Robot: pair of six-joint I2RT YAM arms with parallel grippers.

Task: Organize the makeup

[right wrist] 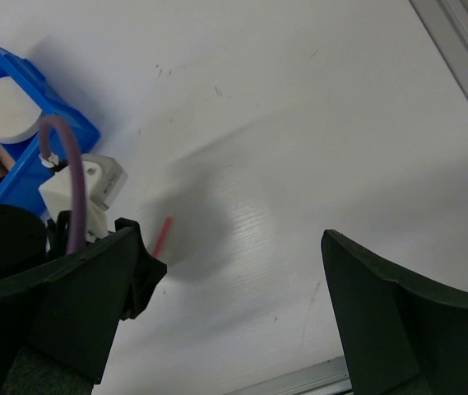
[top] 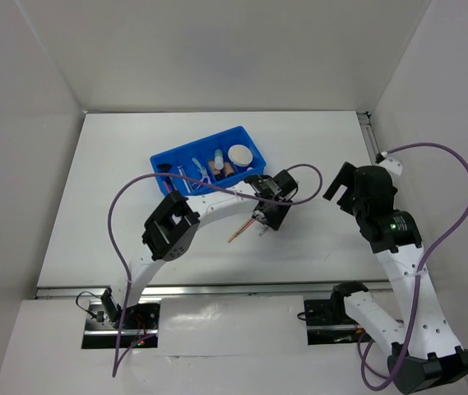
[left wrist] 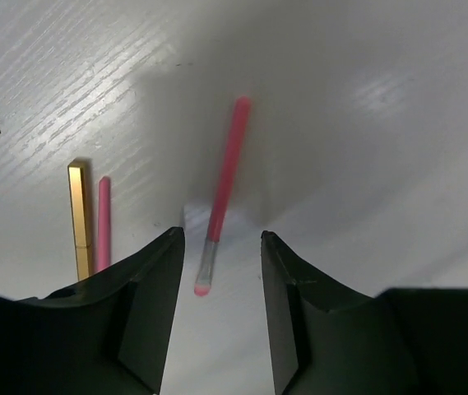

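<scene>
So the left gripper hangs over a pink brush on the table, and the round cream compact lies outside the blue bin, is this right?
Not quite: the round cream compact lies inside the blue bin, as the top view shows. The rest is right: the left gripper hangs over a pink brush on the table.

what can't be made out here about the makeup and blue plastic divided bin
Top view: items in the blue plastic divided bin too small to tell apart; left arm overlaps its near edge.
Left wrist view: lower ends of gold stick and short pink pencil hidden behind a finger of the left gripper.
Right wrist view: bin cut off by left edge; only the tip of a pink stick shows past the left gripper.
</scene>
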